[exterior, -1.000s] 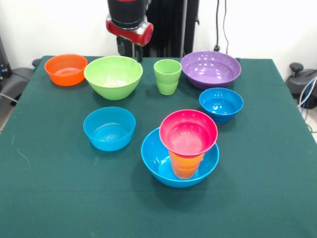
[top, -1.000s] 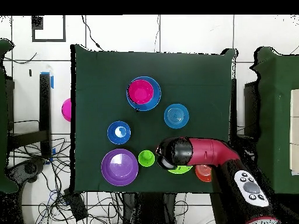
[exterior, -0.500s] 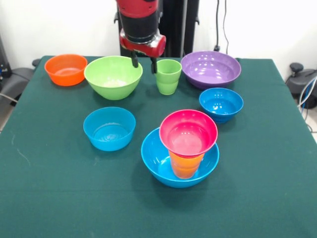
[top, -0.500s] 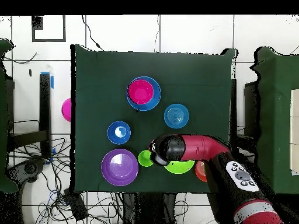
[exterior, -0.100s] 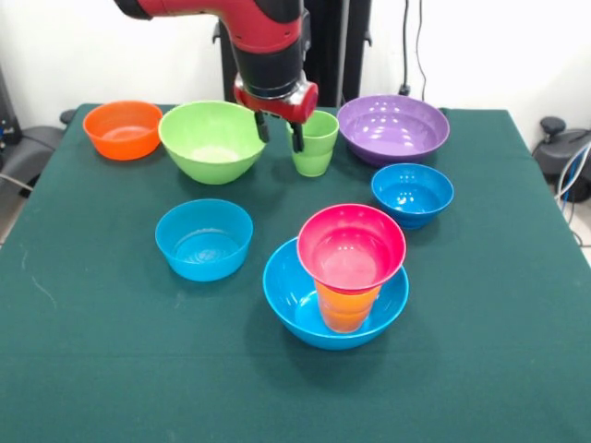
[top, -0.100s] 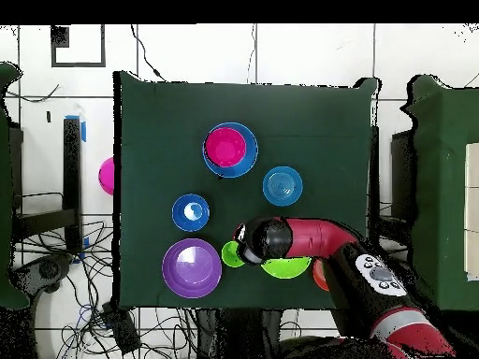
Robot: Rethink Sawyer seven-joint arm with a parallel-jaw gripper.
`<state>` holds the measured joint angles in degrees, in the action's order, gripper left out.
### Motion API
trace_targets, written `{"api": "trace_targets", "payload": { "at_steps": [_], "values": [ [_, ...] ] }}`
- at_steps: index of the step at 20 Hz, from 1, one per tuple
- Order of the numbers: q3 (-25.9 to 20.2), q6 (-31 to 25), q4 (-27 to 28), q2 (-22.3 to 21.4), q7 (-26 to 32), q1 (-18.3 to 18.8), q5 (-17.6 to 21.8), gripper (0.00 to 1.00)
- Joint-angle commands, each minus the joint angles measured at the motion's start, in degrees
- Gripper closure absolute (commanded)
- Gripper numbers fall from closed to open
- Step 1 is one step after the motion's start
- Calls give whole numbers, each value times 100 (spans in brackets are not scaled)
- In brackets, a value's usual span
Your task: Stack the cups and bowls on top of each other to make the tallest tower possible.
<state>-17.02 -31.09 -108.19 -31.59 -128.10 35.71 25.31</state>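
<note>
The gripper (exterior, -0.100s: 280, 135) hangs in the upper middle of the front view, its two dark fingers (exterior, -0.100s: 262, 129) spread and pointing down, holding nothing. One finger stands just beside the light green cup (exterior, -0.100s: 314, 144), the other near the lime green bowl (exterior, -0.100s: 212, 140). Above it the red arm (exterior, -0.100s: 263, 37) rises and bends off toward the upper left. The tower (exterior, -0.100s: 349, 268), a pink-red bowl on an orange cup in the large blue bowl (exterior, -0.100s: 291, 300), sits lower centre.
</note>
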Motion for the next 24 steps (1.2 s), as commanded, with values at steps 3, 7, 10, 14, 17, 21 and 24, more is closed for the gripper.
{"api": "trace_targets", "payload": {
  "at_steps": [3,7,10,14,17,21,24],
  "values": [
    [-313,537,358,296,433,27,418,0],
    [-262,449,304,149,424,-9,424,0],
    [-280,306,221,2,452,4,391,0],
    [-298,10,37,-364,509,7,286,0],
    [-317,-241,-49,-595,576,2,201,0],
    [-312,-526,-153,-917,624,-25,108,0],
    [-302,-557,-140,-950,608,-41,126,0]
  ]
}}
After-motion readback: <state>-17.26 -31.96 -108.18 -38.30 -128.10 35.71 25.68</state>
